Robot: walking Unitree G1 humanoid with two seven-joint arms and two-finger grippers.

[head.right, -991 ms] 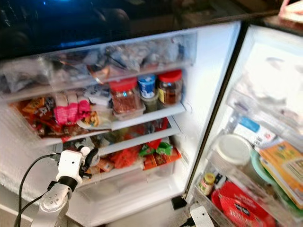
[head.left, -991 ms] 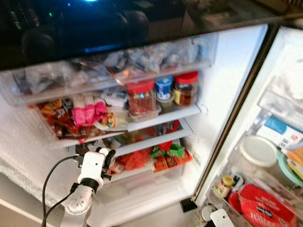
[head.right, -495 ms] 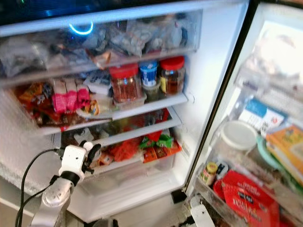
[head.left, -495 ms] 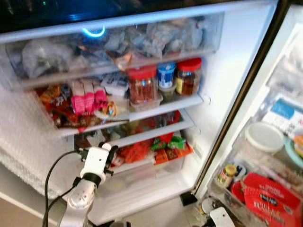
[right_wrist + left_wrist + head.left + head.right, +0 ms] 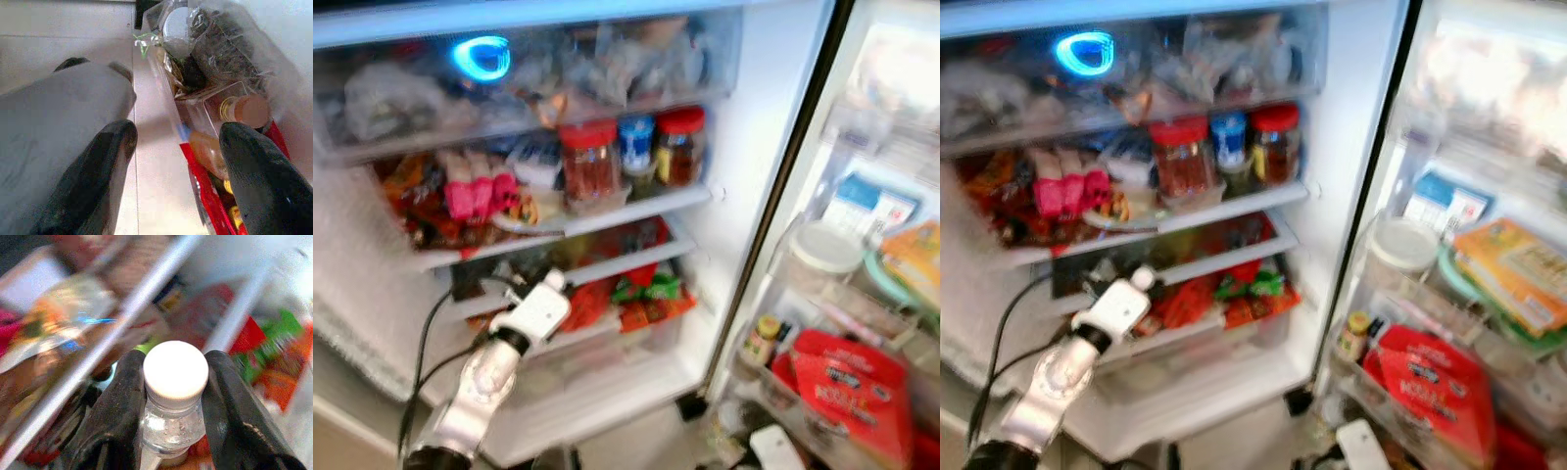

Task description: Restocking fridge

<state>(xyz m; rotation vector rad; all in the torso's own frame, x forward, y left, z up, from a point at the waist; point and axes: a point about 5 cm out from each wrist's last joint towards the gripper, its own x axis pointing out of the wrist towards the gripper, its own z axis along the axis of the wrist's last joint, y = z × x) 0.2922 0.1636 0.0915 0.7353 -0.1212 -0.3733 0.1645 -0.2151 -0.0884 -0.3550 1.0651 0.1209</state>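
The fridge [image 5: 744,117] stands open, its shelves packed. My left gripper [image 5: 175,357] is shut on a small clear bottle with a white cap [image 5: 176,369]. In the left eye view this left gripper [image 5: 540,305] reaches in at the lower shelf [image 5: 607,269], beside red and green packets [image 5: 646,294]. Red-lidded jars [image 5: 590,166] stand on the shelf above. My right gripper [image 5: 178,134] hangs open low down by the door bin [image 5: 215,103], with nothing between its fingers.
The fridge door [image 5: 881,196] stands open on the right, its bins holding a white-lidded tub [image 5: 822,250], a small jar [image 5: 762,338] and a red packet [image 5: 847,387]. A clear drawer [image 5: 509,88] of bags sits on top. Below the fridge is pale floor [image 5: 68,24].
The camera has shifted, so the whole fridge sits slightly left and higher in view. My left gripper, with the bottle, has tilted and moved right, deeper toward the lower shelf.
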